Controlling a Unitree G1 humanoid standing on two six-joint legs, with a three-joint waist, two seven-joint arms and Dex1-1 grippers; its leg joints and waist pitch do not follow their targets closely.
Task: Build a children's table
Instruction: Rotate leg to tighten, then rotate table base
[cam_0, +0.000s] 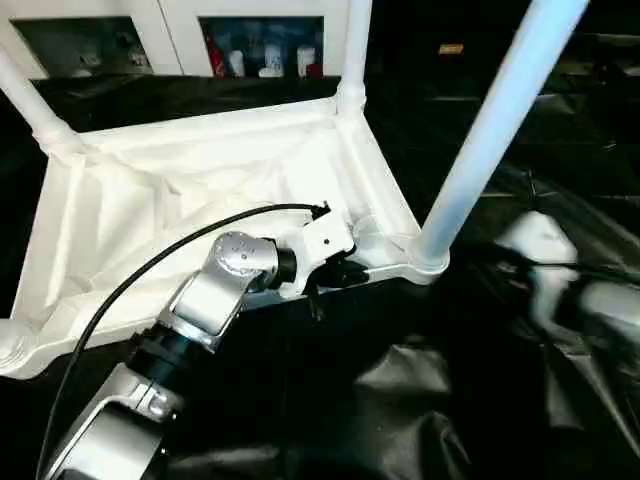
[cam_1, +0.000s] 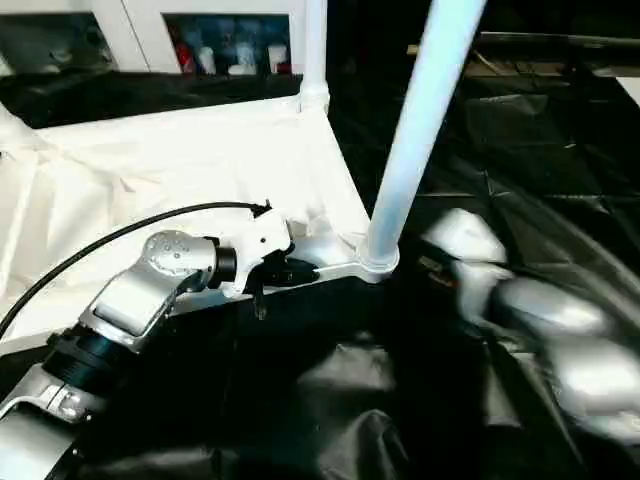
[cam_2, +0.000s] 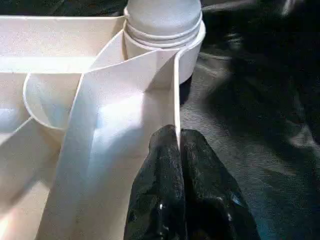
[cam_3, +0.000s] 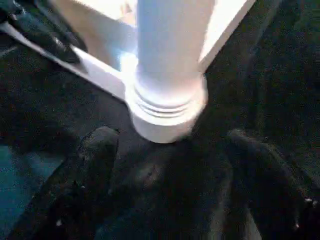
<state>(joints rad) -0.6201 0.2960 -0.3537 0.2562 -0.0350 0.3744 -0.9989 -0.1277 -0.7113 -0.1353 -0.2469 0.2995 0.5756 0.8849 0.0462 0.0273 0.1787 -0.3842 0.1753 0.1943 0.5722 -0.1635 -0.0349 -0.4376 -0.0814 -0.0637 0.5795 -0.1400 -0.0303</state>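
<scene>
The white tabletop (cam_0: 150, 200) lies upside down on black cloth, its ribbed underside facing up. White legs stand in its corner sockets: one at the near right corner (cam_0: 490, 130), one at the far right (cam_0: 352, 50) and one at the far left (cam_0: 25, 100). My left gripper (cam_0: 335, 272) is shut on the tabletop's thin rim wall (cam_2: 176, 100), just beside the near right socket (cam_2: 165, 35). My right gripper (cam_3: 172, 145) is open, its fingers (cam_3: 95, 150) spread wide on either side of that socket's base (cam_3: 167, 115) without touching it.
Crumpled black cloth (cam_0: 400, 400) covers the ground around the tabletop. A white cabinet (cam_0: 260, 45) with bottles behind glass stands at the back. A black cable (cam_0: 150, 270) loops over my left forearm.
</scene>
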